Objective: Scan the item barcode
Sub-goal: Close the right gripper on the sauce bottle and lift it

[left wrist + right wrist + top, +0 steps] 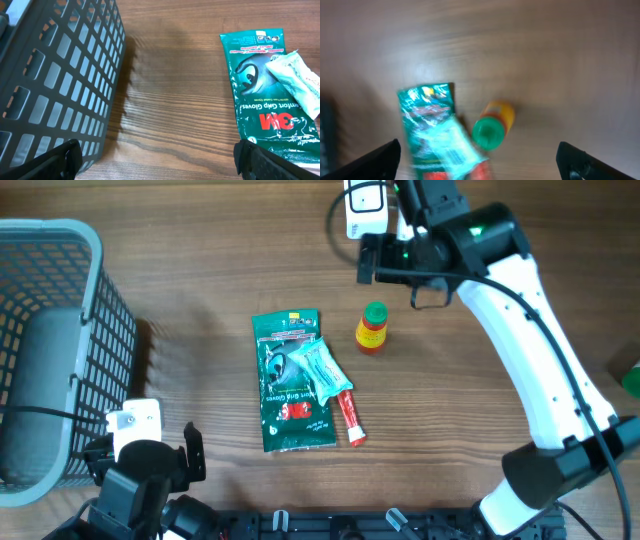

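Observation:
A small yellow bottle with a green cap (pixel 372 327) stands upright on the wooden table, right of a green glove packet (pixel 290 385). A pale green sachet (pixel 322 370) and a red tube (pixel 350 418) lie on and beside that packet. My right gripper (pixel 395 280) hangs open just beyond the bottle, holding nothing. In the blurred right wrist view, the bottle (pixel 492 125) sits below and between the spread fingers of the right gripper (pixel 480 165). My left gripper (pixel 160 160) is open and empty at the near left, with the glove packet (pixel 260 90) ahead to its right. No barcode can be made out.
A grey plastic basket (pixel 50 350) fills the left side of the table, and its wall (pixel 55 75) stands close to my left fingers. A green object (pixel 632 380) shows at the right edge.

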Motion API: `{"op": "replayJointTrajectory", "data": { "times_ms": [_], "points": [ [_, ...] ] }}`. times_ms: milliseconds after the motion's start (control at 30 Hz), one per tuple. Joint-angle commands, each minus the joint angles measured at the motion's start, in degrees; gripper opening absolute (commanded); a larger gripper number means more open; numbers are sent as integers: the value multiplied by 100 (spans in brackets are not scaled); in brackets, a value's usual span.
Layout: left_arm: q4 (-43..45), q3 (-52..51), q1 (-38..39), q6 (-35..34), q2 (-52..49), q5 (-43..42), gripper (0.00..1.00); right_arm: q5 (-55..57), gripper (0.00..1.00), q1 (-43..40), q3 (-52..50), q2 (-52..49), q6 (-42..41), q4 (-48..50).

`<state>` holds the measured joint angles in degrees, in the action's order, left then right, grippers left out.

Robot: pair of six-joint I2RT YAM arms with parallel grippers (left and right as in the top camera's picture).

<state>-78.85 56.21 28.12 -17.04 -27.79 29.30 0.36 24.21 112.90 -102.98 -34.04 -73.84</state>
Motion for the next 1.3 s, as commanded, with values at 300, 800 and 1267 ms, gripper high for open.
{"op": "replayJointTrajectory", "data": {
  "times_ms": [300, 800, 1267],
  "points": [
    [11, 11, 0, -7, 26, 17, 100, -240, 92, 20, -1108, -236, -5853, 11],
    [11, 11, 0, -7, 26, 17, 100, -686, 55, 17, -1513, -866, -4566, 726],
    [11, 11, 0, -7, 26, 17, 100, -1167, 36, -555, -1080, -791, 2498, -669]
  ]
}}
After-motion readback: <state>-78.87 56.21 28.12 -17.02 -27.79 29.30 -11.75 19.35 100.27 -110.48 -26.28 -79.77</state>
